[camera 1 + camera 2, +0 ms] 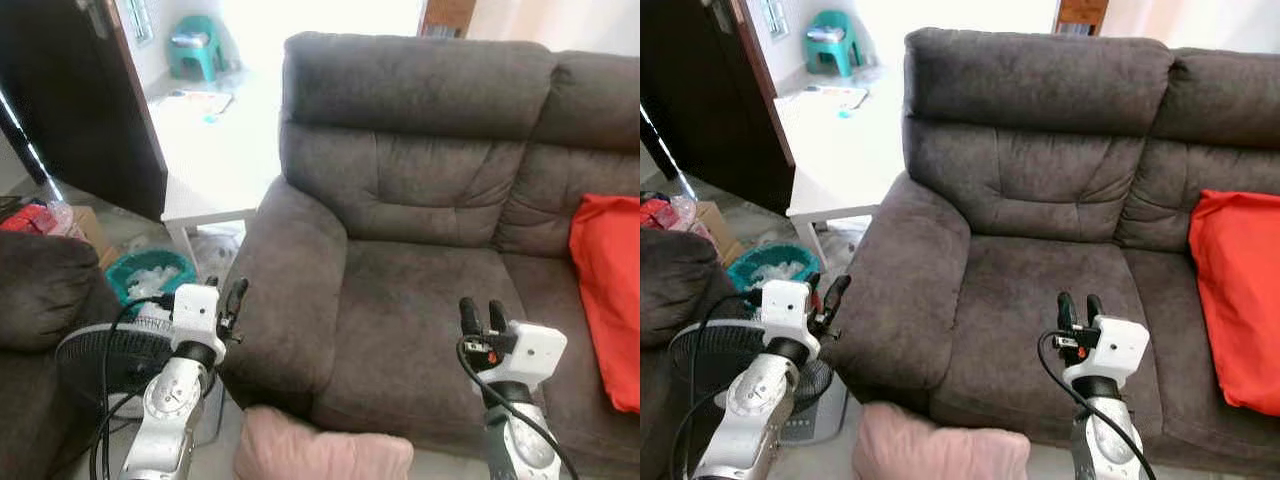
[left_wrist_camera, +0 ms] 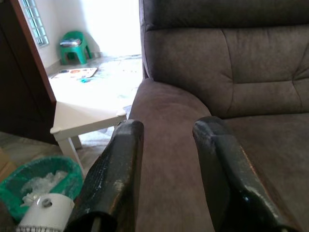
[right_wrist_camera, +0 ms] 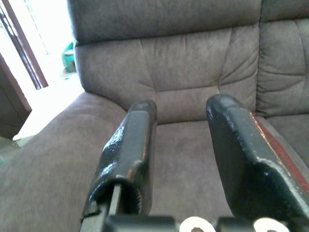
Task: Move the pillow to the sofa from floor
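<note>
Pillow first: the soft, pale pink fabric pillow lies on the floor at the near edge of my sight, touching the front of the dark grey-brown suede sofa, low between my two arms and not yet gripped.

My left gripper is released, its two black fingers parted with nothing between them, and it hovers just beside the sofa's left armrest. My right gripper is also released and empty, held up over the near edge of the seat cushion.

I judge the main risk to be the reach. Both claws sit above and beyond the pillow, so I must bring them down and back toward myself; a hasty drop could knock my left arm against the armrest. To my near left stand a black round fan with a loose cable and a green basket of white scraps, either of which my left arm could snag. A pinch on one corner only could let the limp pillow sag and slip. A bright red cushion fills the right of the seat, so I should land the pillow left of it.

I can read no brand, label or writing anywhere.
</note>
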Motion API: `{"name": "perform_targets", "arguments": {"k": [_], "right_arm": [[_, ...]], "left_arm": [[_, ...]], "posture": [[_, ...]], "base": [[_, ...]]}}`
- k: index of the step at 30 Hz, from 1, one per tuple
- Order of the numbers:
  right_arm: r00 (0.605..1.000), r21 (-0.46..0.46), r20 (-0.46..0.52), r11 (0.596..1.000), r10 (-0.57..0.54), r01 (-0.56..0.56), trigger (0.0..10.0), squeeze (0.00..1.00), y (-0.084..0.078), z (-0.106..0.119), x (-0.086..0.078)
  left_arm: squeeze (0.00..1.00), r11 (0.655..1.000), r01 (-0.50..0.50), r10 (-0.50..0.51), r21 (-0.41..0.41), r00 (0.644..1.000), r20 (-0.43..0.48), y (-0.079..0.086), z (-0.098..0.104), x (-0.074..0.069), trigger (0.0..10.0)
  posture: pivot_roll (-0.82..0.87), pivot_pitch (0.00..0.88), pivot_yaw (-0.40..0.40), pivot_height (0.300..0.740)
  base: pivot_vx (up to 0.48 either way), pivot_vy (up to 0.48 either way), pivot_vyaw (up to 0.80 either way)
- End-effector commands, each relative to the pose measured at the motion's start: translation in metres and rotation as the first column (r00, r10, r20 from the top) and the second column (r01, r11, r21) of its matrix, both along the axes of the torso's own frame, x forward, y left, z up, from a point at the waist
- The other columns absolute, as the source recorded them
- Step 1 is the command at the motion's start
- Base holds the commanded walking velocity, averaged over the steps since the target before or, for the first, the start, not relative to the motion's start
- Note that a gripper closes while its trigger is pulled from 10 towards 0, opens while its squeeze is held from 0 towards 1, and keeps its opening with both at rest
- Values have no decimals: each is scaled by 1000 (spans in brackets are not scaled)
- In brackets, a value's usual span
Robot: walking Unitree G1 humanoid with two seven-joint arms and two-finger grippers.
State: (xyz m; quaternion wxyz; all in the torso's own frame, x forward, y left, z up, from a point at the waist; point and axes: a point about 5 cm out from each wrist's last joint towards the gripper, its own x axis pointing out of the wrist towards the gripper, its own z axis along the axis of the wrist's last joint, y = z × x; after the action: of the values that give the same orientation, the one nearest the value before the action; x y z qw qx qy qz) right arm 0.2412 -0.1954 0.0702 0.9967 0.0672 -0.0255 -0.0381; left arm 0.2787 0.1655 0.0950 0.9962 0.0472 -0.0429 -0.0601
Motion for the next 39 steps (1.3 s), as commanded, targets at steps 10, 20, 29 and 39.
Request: {"name": "perform_targets", "arguments": {"k": [10, 20, 29, 39], "right_arm": [[1000, -11, -2, 1000, 17, -17, 10000, 0, 3, -1, 1], [1000, -12, -12, 1000, 23, -23, 10000, 0, 3, -3, 0], [998, -9, -53, 999, 38, -39, 10000, 0, 5, -7, 2], [998, -10, -52, 999, 43, -44, 10000, 0, 6, -7, 2]], "left_arm": [[0, 1000, -9, 9, 16, 1000, -13, 0, -2, -1, 10000], [0, 1000, -14, 14, 15, 1000, -15, 1, -3, -1, 10000], [0, 1000, -16, 16, 17, 1000, -21, 2, -6, -1, 10000], [0, 1000, -20, 20, 21, 1000, -23, 3, -7, -1, 10000]], "posture": [[73, 0, -65, 635], [72, 0, -65, 635], [73, 5, -66, 635], [72, 6, -65, 575]], "base": [[0, 0, 0], [0, 0, 0], [0, 0, 0], [0, 0, 0]]}}
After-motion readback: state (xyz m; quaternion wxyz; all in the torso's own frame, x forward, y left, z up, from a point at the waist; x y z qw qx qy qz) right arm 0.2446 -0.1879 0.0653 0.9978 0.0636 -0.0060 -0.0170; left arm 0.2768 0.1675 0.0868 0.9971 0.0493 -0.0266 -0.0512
